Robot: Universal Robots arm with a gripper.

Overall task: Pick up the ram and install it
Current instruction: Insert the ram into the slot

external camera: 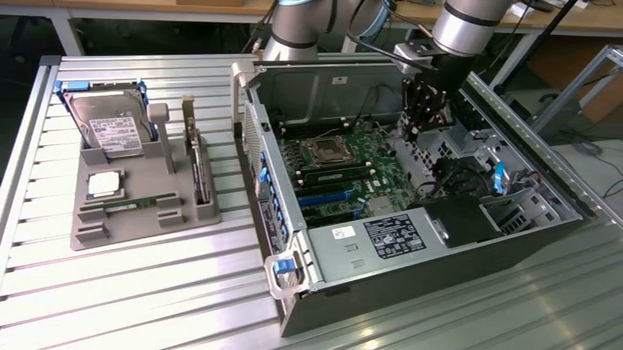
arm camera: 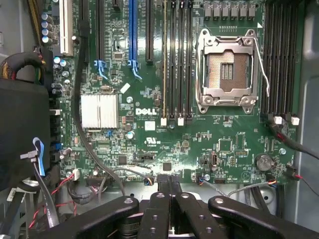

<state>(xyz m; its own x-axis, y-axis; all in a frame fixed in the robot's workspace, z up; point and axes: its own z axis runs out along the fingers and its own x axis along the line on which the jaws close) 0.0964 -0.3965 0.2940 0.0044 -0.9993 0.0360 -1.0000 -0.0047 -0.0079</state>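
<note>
On the green motherboard (arm camera: 199, 144), the white word "DELL" (arm camera: 146, 111) is printed just beside the silver heatsink (arm camera: 99, 110). Other labels are too small to read.

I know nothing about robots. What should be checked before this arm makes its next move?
1. Gripper shut with nothing between its fingers: ok.
2. Gripper inside the open computer case, over the motherboard: ok.
3. Ram standing in a slot beside the processor socket: ok.
4. Ram pressed fully home, latches closed: cannot tell.
5. Loose cables out of the gripper's way: cannot tell.
6. Hard drive and processor chip resting in the grey tray: ok.
</note>
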